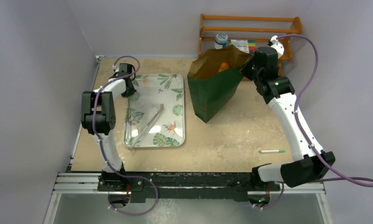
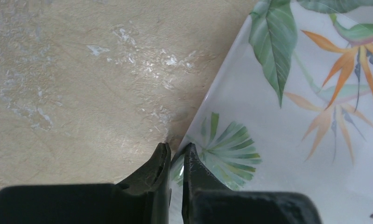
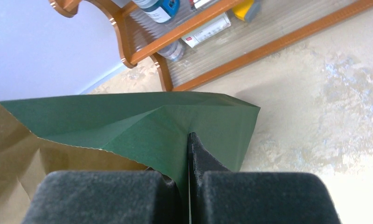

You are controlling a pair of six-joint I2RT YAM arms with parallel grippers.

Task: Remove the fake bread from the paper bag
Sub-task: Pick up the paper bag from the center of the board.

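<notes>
The fake bread (image 1: 223,66) shows only as a couple of rounded golden-orange pieces low inside the mouth of the paper bag (image 1: 212,93); the rest of the set is hidden. The bag is dark green outside and brown kraft inside. It stands on the far middle of the surface (image 1: 221,135) with its mouth open.

The right hand (image 3: 189,149) is clenched on the bag's right rim, with a fold of green paper pinched between its fingers. Just left of the bag lies a leaf-patterned tray (image 1: 151,100); whether the two touch cannot be told. The tray carries only a pair of metal tongs (image 1: 149,123), lying at a slant. The left hand (image 2: 176,154) is at the tray's far-left corner, its fingers drawn close on either side of the rim, grasping it.

A wooden rack (image 1: 249,18) stands close behind the bag against the far wall, holding a bottle and small packets, so room is tight on that side. Nearer, between the bag and the arm bases, the surface lies open apart from a green-capped pen (image 1: 271,151) at the near right.
</notes>
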